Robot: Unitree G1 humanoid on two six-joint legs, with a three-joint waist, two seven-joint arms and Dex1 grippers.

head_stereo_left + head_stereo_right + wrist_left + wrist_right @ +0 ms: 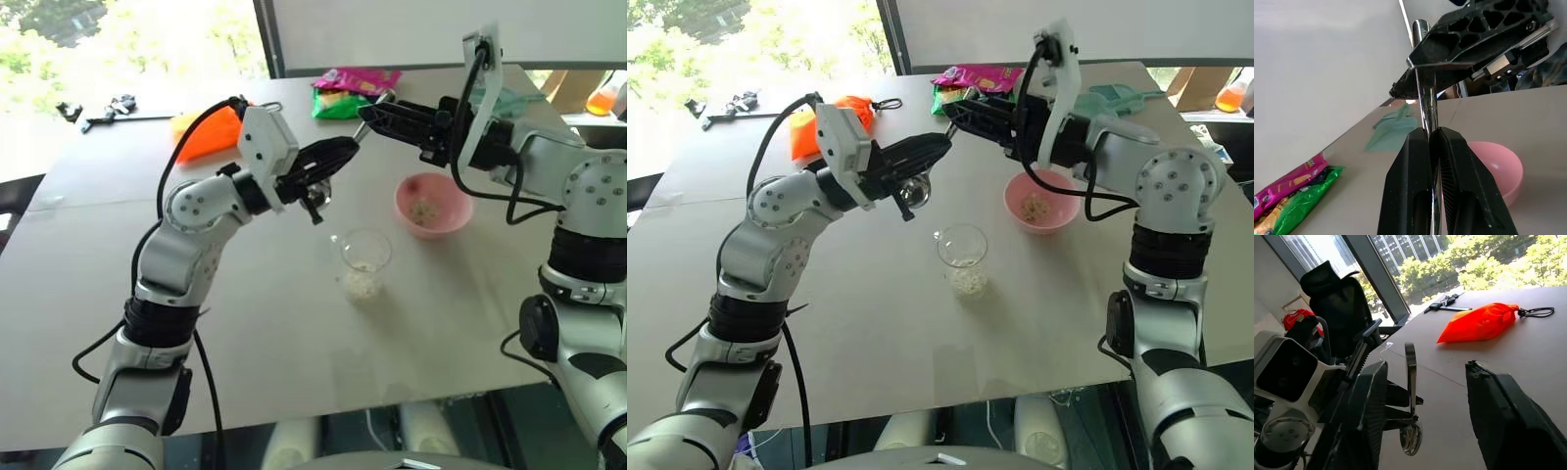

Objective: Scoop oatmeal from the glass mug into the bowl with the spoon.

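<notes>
The slim silver metal spoon [1424, 98] is polished and mirror-bright. The small clear glass mug [365, 257] is smooth and see-through, over pale, lumpy oatmeal flakes [361, 283]. The round pink bowl [434, 205] looks like smooth, softly glossy plastic. The pale table top [245, 323] is matt and flat. An orange cloth pouch [1480, 322] looks soft and creased; pink and green snack packets [1288, 193] are shiny foil.

You see the left gripper [939, 147] clamped on the spoon [915, 192] above the table [852, 313]. The right gripper [955, 116] meets the handle end, fingers apart. Oatmeal [968, 281] lies in the glass mug [962, 257] and the pink bowl [1041, 202].
</notes>
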